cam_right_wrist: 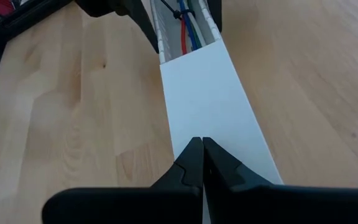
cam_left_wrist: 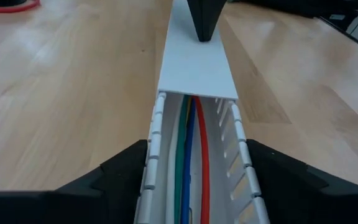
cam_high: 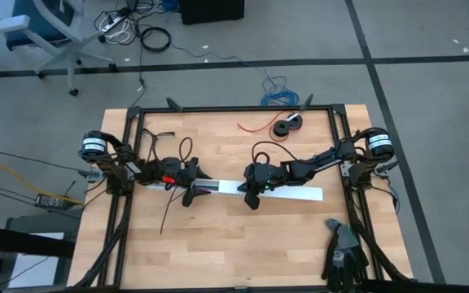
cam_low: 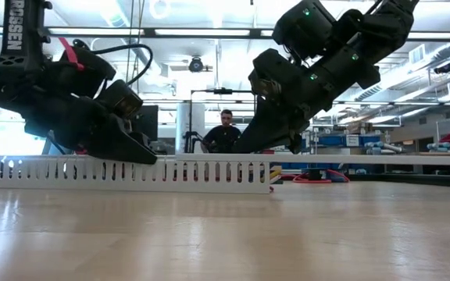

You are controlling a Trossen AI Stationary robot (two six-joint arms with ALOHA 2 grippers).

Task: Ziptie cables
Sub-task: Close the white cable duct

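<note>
Already laid: the cables (cam_left_wrist: 188, 155) run inside the white slotted duct (cam_high: 218, 189) on the tabletop (cam_high: 218, 252).
Cover: the white lid (cam_right_wrist: 213, 106) sits over part of the duct; the end by the left arm lies uncovered.
Left claw (cam_left_wrist: 194, 171): spread, straddling the duct walls.
Right claw (cam_right_wrist: 202, 163): clenched, tips pressed on the lid.
Left to do: seemingly sliding the lid fully over.

The cables (cam_left_wrist: 188, 162) are a bunch of thin wires, green, blue, red and white, running side by side lengthwise inside a white slotted duct (cam_left_wrist: 154, 155). The uncovered stretch is exposed; toward 12 o'clock in the left wrist view the wires pass under the duct's flat white cover (cam_left_wrist: 196, 68). In the high view, the duct lies at table centre, running 9 to 3 o'clock.
</note>
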